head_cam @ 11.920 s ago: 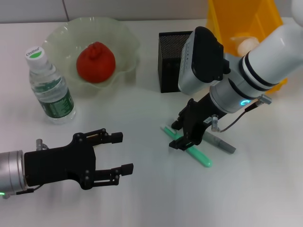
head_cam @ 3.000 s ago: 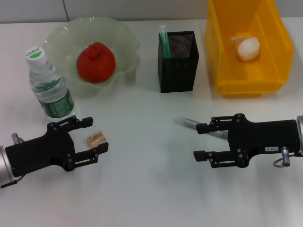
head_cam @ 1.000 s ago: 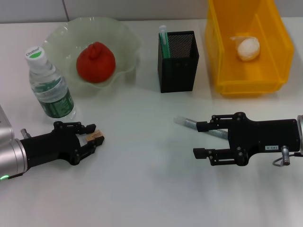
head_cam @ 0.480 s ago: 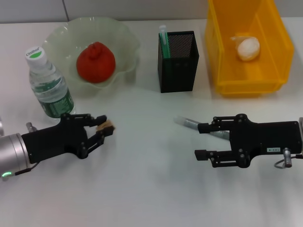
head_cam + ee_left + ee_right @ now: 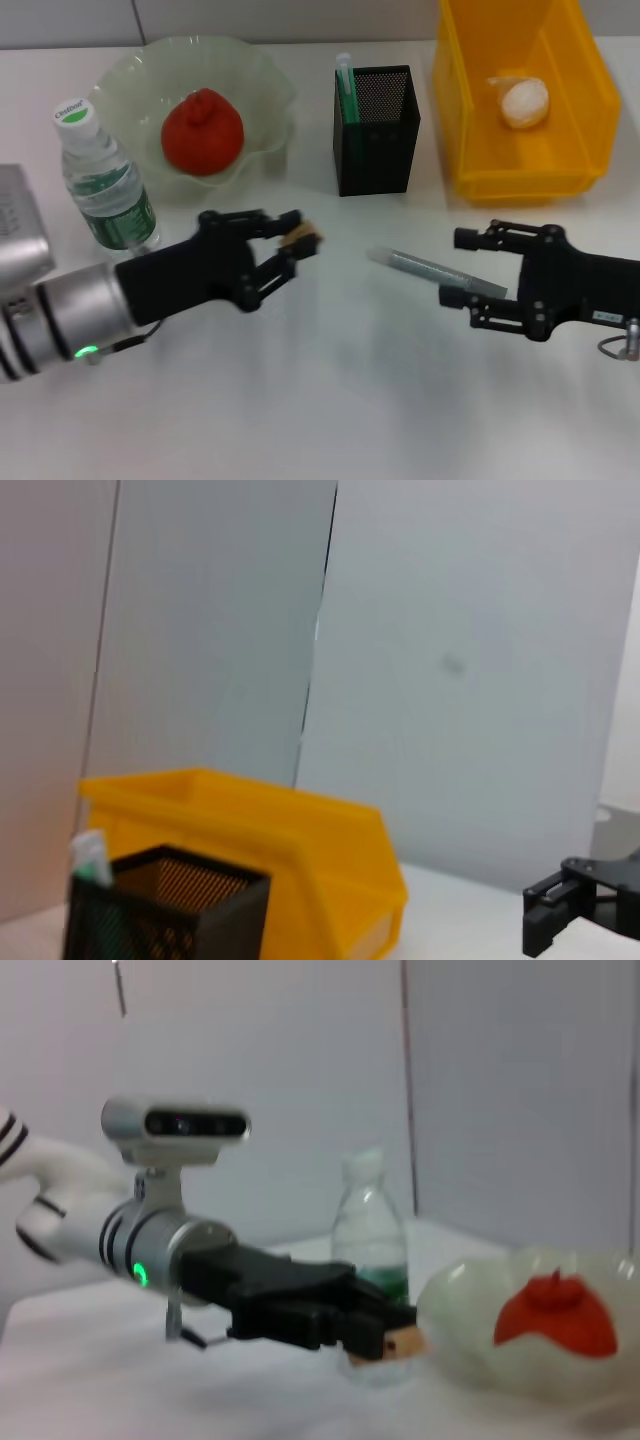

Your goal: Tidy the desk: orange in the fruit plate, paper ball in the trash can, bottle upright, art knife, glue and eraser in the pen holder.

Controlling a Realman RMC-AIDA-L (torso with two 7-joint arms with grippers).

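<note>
Lifted off the desk, the eraser (image 5: 301, 238) now rides pinched in the left gripper (image 5: 297, 245), heading right toward the pen holder (image 5: 375, 130); right gripper (image 5: 478, 272) waits open beside the glue (image 5: 430, 271).

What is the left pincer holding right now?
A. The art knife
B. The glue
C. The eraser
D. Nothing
C: the left pincer is shut on the tan eraser, lifted between the bottle and the pen holder; the glue lies on the desk by the right pincer, and the art knife already stands in the holder.
</note>
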